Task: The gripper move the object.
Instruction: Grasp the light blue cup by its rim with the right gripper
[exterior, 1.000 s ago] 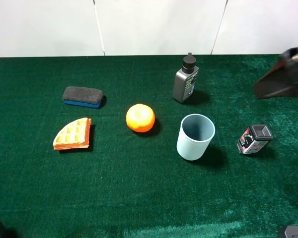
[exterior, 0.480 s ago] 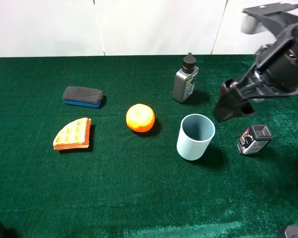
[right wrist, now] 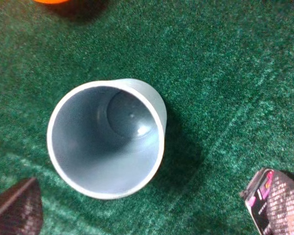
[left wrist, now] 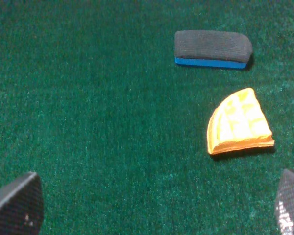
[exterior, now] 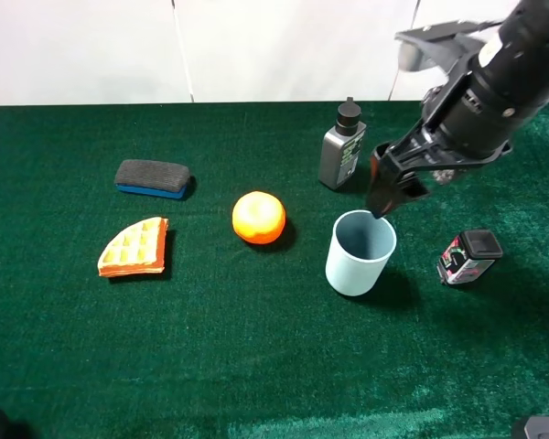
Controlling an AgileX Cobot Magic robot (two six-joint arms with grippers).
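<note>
1. The cup [exterior: 360,253] stands upright on the green cloth [exterior: 256,366] with its mouth up. The right wrist view looks straight down into it and shows it empty. Nothing touches it.
2. The right gripper [exterior: 381,207] hangs just above the cup's far rim, pointed downward, with jaws spread and holding nothing. In its wrist view both fingers show, clear of the cup's wall. The pose reads as lining up a grasp from above, probably across the rim.
3. Coming from above looks sensible, since the cup has close neighbours. The orange [exterior: 258,218] sits near the cup on the left arm's side. The grey bottle [exterior: 342,148] stands just beyond the cup, and the small labelled bottle [exterior: 469,256] lies near it on the opposite side from the orange. A sideways sweep could knock any of them.
4. The eraser [exterior: 152,177] and the waffle piece [exterior: 134,247] lie well apart from the cup, past the orange. The left gripper [left wrist: 152,211] faces that area, fingers wide apart and empty. It seems to be kept out of the way.
</note>
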